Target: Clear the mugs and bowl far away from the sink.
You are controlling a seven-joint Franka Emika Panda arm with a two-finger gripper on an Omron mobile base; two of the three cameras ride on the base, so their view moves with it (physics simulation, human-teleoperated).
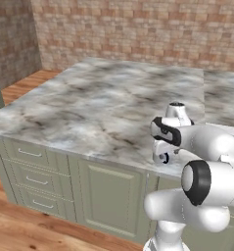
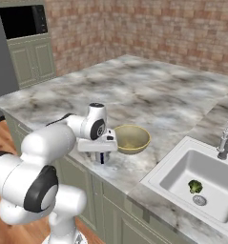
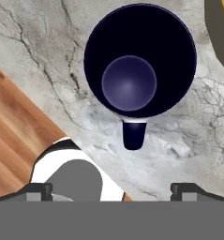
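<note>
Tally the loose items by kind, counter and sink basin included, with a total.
Mugs: 1, navy inside
Bowls: 1, yellowish-tan
Green vegetable pieces: 1, like broccoli, in the sink
Total: 3

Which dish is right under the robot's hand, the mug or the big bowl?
The navy mug. It sits below the open gripper, small with a handle; the wide yellowish bowl sits off to the side.

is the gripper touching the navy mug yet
Apart. In the hand view the open gripper has its fingertips spread wide, with bare counter between them and the navy mug.
</note>
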